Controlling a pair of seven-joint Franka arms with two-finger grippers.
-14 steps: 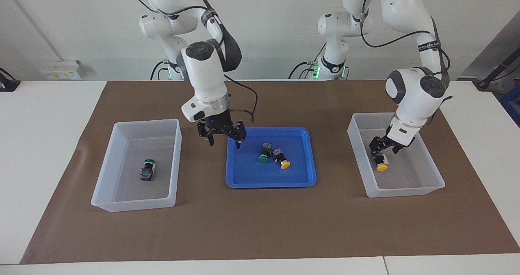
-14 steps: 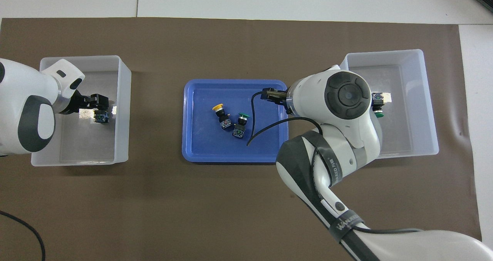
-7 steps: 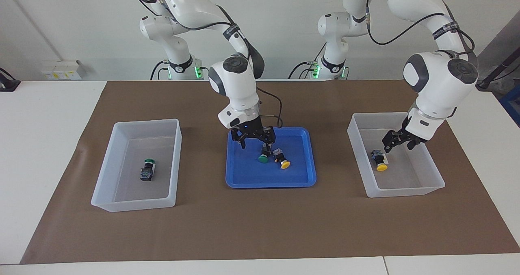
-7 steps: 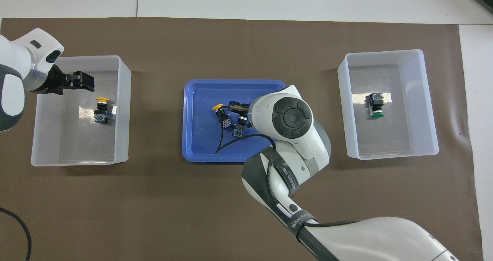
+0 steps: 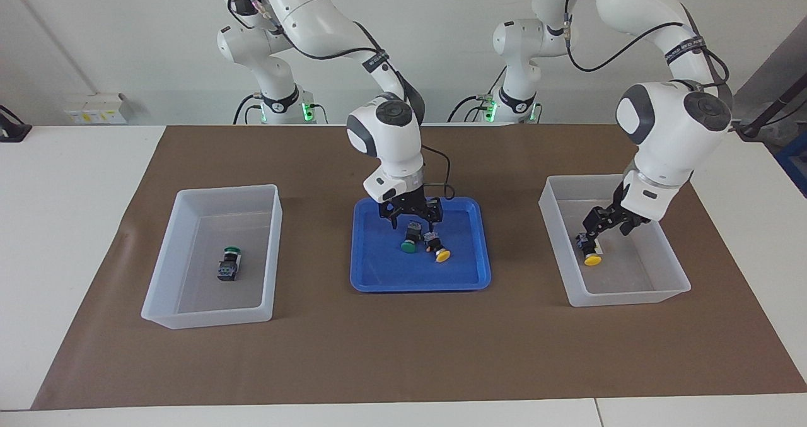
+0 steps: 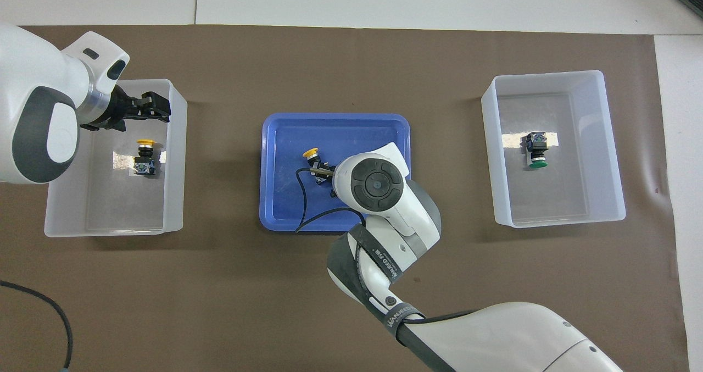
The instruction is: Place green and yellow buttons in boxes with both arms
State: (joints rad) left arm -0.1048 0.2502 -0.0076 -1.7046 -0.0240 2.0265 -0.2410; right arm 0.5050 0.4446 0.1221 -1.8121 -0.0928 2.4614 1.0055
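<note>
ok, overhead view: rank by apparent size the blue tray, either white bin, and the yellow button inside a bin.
1. Blue tray and the bin at the left arm's end: the bin looks somewhat larger; the other bin matches.
2. Yellow button in that bin: far smaller.

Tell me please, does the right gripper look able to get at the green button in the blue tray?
Probably yes: the right gripper hangs open just above the green button in the blue tray, nothing between.
</note>
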